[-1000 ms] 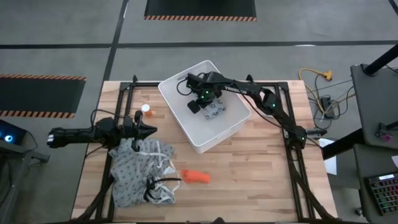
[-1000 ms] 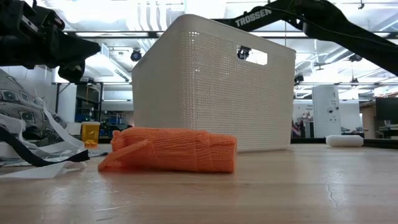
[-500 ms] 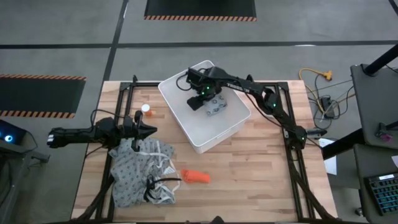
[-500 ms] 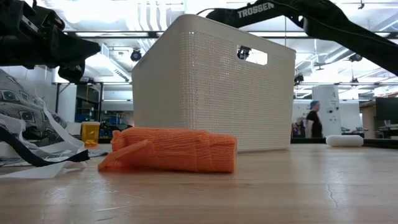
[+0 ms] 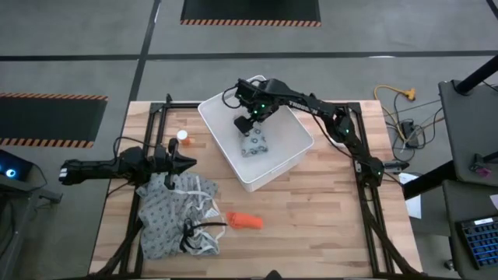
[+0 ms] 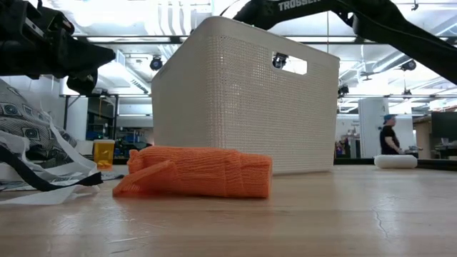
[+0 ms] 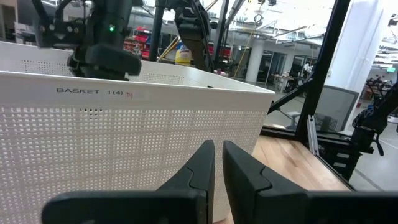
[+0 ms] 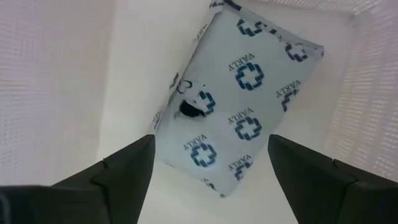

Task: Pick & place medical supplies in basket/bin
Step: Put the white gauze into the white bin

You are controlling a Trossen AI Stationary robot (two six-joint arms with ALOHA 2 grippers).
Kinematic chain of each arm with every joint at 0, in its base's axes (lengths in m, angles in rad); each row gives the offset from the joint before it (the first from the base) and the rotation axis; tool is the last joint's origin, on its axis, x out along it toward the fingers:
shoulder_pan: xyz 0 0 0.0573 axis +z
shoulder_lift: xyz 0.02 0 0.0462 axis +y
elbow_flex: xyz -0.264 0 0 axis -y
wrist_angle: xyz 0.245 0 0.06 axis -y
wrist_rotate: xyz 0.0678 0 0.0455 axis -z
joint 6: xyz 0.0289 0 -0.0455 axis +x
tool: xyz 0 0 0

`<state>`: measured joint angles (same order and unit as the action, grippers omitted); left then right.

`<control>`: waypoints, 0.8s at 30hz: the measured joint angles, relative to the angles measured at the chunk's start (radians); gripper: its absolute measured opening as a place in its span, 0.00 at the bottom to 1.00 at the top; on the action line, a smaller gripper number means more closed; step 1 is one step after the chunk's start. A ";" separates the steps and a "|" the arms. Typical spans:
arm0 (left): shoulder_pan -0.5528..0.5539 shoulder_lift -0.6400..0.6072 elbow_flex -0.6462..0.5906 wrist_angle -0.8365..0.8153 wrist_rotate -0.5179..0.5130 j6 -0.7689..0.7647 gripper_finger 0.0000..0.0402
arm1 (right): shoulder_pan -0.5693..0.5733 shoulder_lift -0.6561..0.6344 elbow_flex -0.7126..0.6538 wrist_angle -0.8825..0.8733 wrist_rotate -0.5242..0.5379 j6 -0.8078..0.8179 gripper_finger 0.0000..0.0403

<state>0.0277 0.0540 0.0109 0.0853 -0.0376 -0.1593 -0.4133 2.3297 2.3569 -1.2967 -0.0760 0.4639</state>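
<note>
The white basket/bin point(image 5: 289, 145) stands at the table's far middle. A pale blue-grey packet point(image 5: 253, 145) printed with blue crosses point(image 8: 239, 87) lies on its floor. My right gripper point(image 5: 250, 118) hangs open above the packet, inside the bin's far part, one finger on each side of it in the right wrist view point(image 8: 211, 180), touching nothing. My left gripper point(image 5: 185, 163) is shut and empty, level, left of the bin, facing its wall point(image 7: 124, 137). An orange tapered piece point(image 5: 244, 221) lies on the near table. An orange white-capped bottle point(image 5: 182, 138) stands left of the bin.
A crumpled grey patterned cloth with dark straps point(image 5: 175, 214) lies at the near left, under my left arm. In the low view a small white piece point(image 6: 395, 161) lies on the table at the right. A person point(image 6: 389, 135) stands far off in the room.
My right gripper has opened and let go of the packet, then risen a little toward the table's far edge. The packet has dropped to the bin's floor, shifted toward the left and turned.
</note>
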 joint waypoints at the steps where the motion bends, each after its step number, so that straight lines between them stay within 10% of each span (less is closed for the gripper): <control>1: 0.000 0.000 0.000 0.000 0.000 0.000 0.04 | 0.000 -0.005 0.000 0.001 0.000 -0.004 0.75; 24: 0.000 0.000 0.000 0.000 0.000 0.000 0.04 | -0.004 -0.610 -0.005 -0.217 0.257 -0.445 0.61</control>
<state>0.0277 0.0540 0.0109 0.0853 -0.0376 -0.1595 -0.4173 1.7192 2.3520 -1.5140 0.1807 0.0189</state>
